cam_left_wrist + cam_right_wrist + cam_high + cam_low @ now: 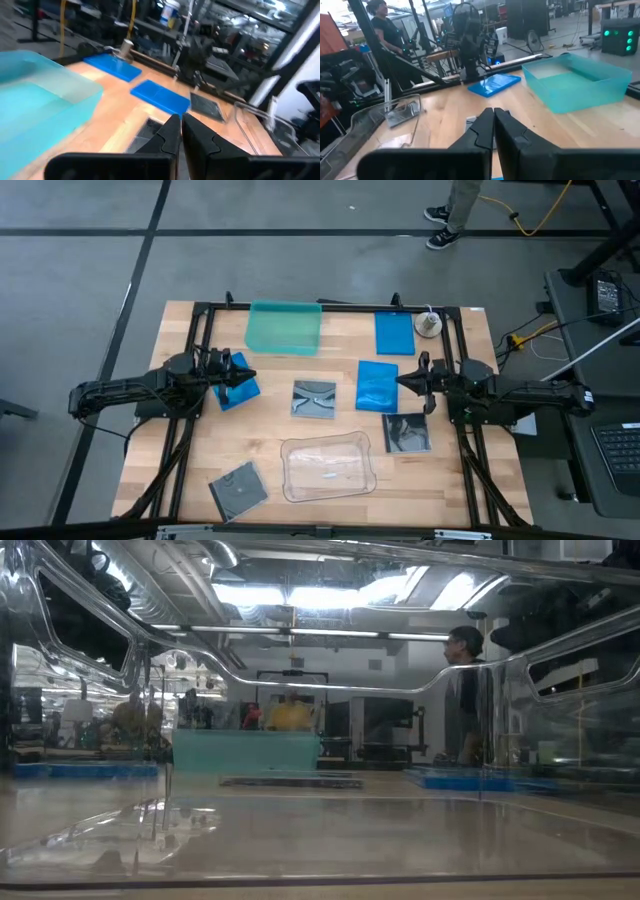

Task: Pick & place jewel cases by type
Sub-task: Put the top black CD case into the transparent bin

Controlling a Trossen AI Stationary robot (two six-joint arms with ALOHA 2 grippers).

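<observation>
While my left gripper [248,378] and right gripper [402,381] hover empty with fingers together, six jewel cases lie flat on the tabletop [180,450]. Blue case [238,382] by my left gripper sits skewed; the blue pair [377,384] near my right lies square to the edges.

Overhead camera: angled down, whole counter [200,470]. Low camera: counter height, behind clear tray [300,830], facing room. 2 wrist cameras close above wood, facing inward. All share teal tray [284,328].
</observation>
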